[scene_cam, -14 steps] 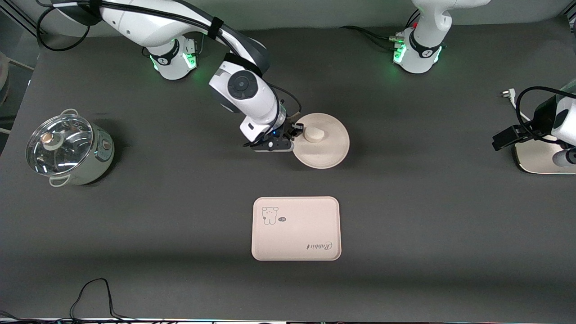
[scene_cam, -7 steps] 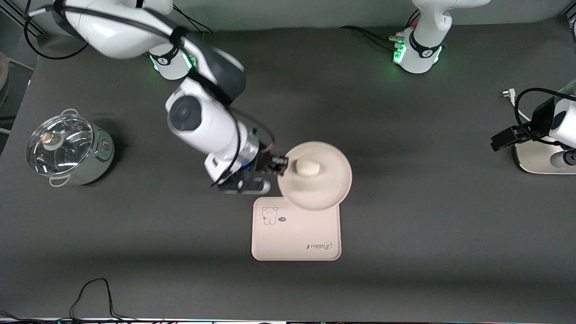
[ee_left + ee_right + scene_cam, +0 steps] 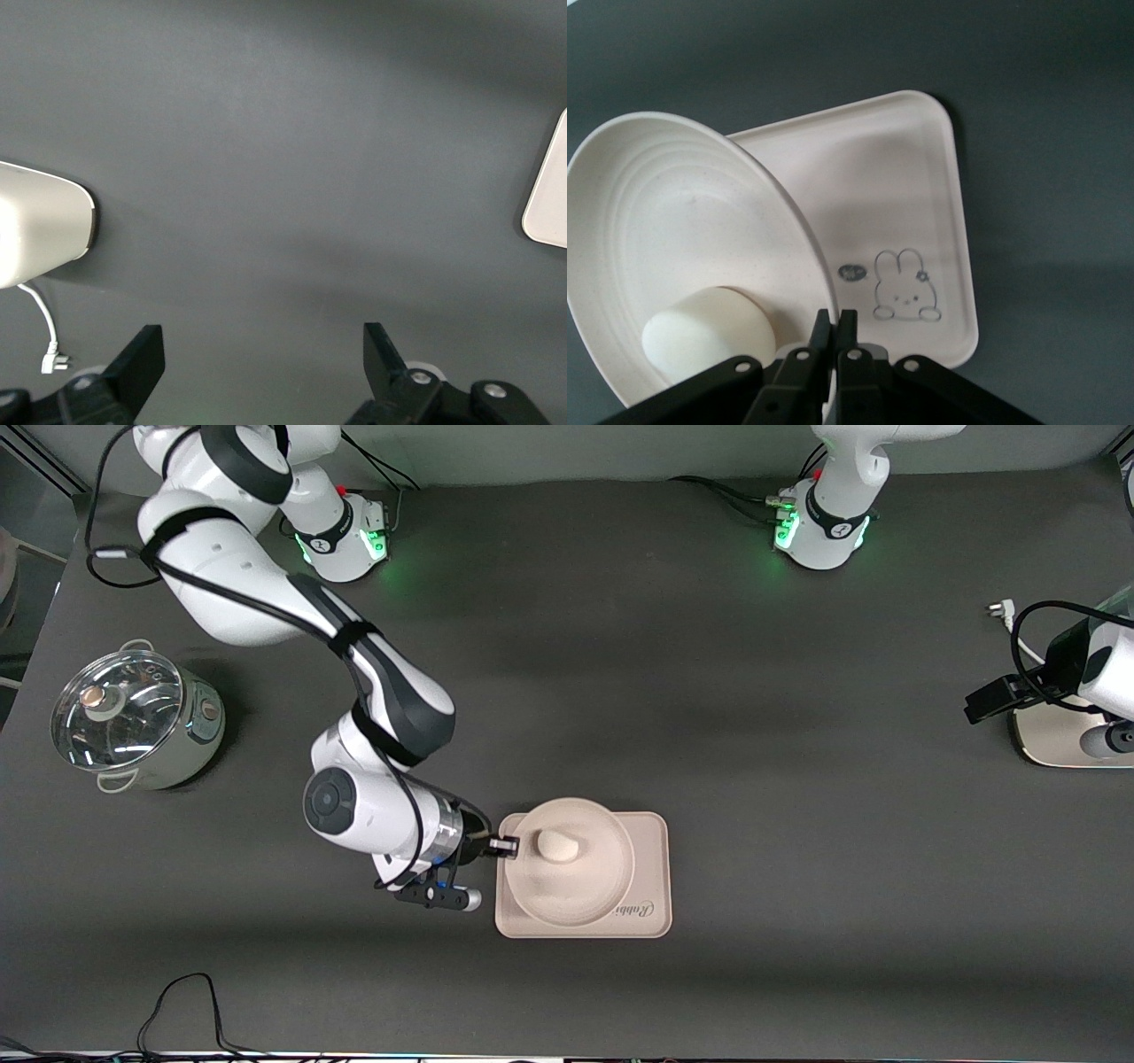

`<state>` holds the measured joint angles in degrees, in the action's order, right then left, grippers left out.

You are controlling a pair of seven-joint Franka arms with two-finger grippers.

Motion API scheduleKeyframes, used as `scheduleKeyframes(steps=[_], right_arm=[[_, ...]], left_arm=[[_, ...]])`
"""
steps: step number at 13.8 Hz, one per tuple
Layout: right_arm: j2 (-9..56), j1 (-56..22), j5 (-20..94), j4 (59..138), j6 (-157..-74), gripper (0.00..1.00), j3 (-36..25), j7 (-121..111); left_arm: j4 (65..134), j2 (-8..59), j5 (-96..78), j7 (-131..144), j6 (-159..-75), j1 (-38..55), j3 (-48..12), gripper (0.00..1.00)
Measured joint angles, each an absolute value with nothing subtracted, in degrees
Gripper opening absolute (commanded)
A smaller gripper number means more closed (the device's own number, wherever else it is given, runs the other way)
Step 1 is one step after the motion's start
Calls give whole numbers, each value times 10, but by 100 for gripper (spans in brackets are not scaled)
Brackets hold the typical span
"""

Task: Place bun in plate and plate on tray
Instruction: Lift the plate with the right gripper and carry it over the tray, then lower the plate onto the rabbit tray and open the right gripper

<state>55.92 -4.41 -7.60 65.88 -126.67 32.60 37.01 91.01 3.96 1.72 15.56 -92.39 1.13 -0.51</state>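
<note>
Dark grey tabletop, and the tray (image 3: 651, 841) is the landmark. Over it sits the plate (image 3: 585, 886), tilted in the right wrist view, whether touching the tray I cannot tell. Inside the plate lies the bun (image 3: 558, 846), near the gripped rim, its long axis running along the tray's length. Right gripper (image 3: 507, 847) is clamped tight on the plate's rim. Left gripper (image 3: 264, 354), well away at the left arm's end, waits with fingers spread wide, holding nothing.
</note>
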Motion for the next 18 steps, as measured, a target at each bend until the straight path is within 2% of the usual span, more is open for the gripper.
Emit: scheduleKeyframes(steps=[4, 11, 12, 13, 18], right_arm=[[608, -65, -76, 656, -1315, 0, 315, 370], [628, -77, -76, 655, -1319, 0, 290, 370], [632, -78, -76, 655, -1327, 35, 290, 370], [636, -80, -76, 655, -1335, 99, 290, 370], [630, -85, -79, 643, -1348, 100, 291, 370]], left_arm=[[910, 42, 17, 155, -924, 11, -5, 100], [910, 46, 17, 155, -924, 11, -5, 100], [910, 46, 17, 155, -924, 11, -5, 100], [910, 46, 17, 155, -924, 11, -5, 100], [910, 46, 16, 155, -924, 11, -5, 100]])
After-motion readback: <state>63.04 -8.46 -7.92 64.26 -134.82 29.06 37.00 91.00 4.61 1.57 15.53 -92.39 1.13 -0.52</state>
